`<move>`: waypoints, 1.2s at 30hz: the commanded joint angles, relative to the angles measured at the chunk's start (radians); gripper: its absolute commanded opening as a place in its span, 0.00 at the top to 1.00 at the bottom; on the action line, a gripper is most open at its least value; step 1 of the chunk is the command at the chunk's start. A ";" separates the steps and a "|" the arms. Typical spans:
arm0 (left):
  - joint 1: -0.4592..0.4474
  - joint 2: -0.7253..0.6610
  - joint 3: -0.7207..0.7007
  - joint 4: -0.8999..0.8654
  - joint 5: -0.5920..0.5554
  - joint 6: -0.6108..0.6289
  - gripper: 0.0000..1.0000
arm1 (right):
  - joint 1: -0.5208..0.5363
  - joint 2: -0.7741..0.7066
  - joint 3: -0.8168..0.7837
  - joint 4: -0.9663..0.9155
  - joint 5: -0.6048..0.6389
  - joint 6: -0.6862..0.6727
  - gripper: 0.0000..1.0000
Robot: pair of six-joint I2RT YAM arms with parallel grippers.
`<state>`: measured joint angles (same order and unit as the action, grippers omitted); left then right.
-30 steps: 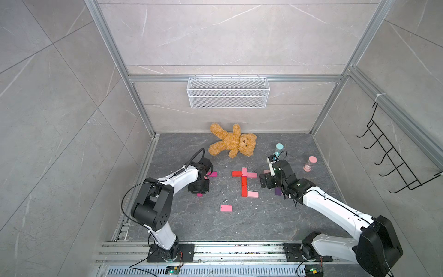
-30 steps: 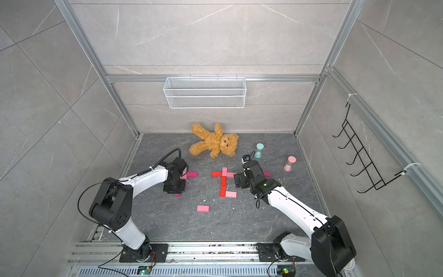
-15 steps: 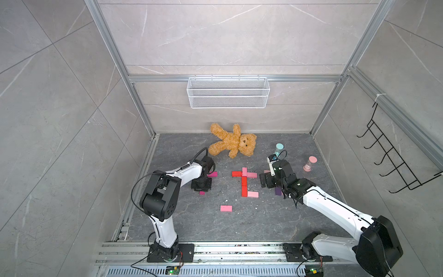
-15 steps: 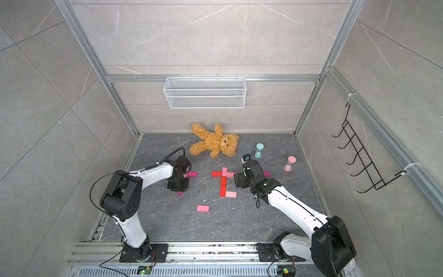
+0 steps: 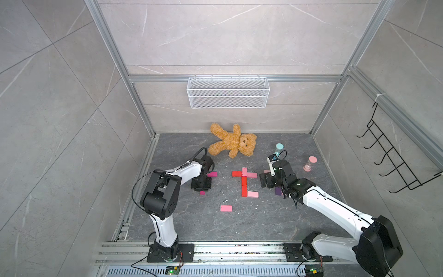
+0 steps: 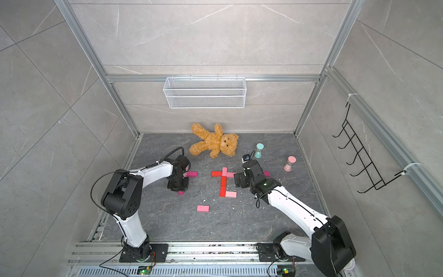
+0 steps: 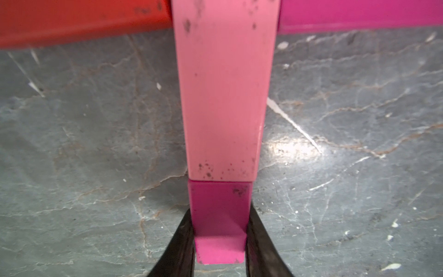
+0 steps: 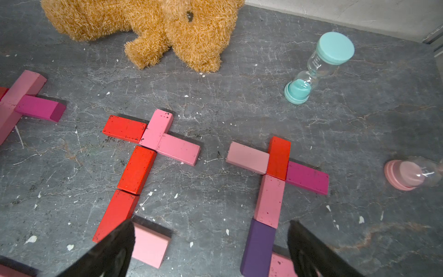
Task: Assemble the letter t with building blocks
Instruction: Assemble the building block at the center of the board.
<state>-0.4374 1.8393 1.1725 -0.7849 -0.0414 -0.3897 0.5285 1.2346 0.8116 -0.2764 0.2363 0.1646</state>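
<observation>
Grip: left gripper (image 7: pixel 219 223) is pinched tight on the near end of a magenta block (image 7: pixel 218 199), with one black finger pressed to each long side.
Just past the fingertips: a light pink block (image 7: pixel 223 96) lies end to end with the held one, touching it (its face is speckled with dark scuffs).
Farther out: a red block (image 7: pixel 81 19) and a second magenta block (image 7: pixel 359 14) butt against opposite sides of the light pink block's far end, forming a crossbar.
Other arm: right gripper (image 8: pixel 210 224) has its fingers spread wide and holds nothing.
Between those fingers: a purple block (image 8: pixel 259 247) lies close to one finger. A pink foot block (image 8: pixel 153 244) has its edge hidden by the other.
Ahead of the purple block: a pink stem block (image 8: pixel 269 200) touches it. Beyond that is a red upright (image 8: pixel 278 157) flanked by a pale pink arm (image 8: pixel 247 157) and a magenta arm (image 8: pixel 308 177).
Ahead of the pink foot block: red stem blocks (image 8: pixel 137 169) lie end to end, then come a red arm (image 8: pixel 124 128), a pink upright (image 8: pixel 157 129) and a pink arm (image 8: pixel 178 149).
Back toward the arm bases: a loose pink block (image 5: pixel 226 208) lies alone in both top views, well apart from both grippers.
Beyond the blocks: a teddy bear (image 8: pixel 155 26) and an upright teal hourglass (image 8: pixel 318 67) sit past the t shapes. A pink hourglass (image 8: pixel 407 175) is off to one side (its top is cut off in the right wrist view).
Underneath: dark grey marbled floor (image 8: pixel 239 96).
</observation>
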 commanded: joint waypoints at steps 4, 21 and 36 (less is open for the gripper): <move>0.005 0.027 0.019 -0.030 0.037 -0.013 0.78 | -0.003 -0.003 0.020 -0.020 0.014 0.003 0.00; 0.008 0.031 0.032 -0.048 0.024 0.007 0.69 | -0.003 -0.004 0.021 -0.017 0.015 0.003 0.00; 0.008 0.037 0.041 -0.063 0.009 0.016 0.58 | -0.003 0.003 0.026 -0.014 0.015 0.003 0.00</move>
<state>-0.4313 1.8557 1.1915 -0.8104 -0.0299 -0.3885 0.5285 1.2346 0.8116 -0.2764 0.2398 0.1646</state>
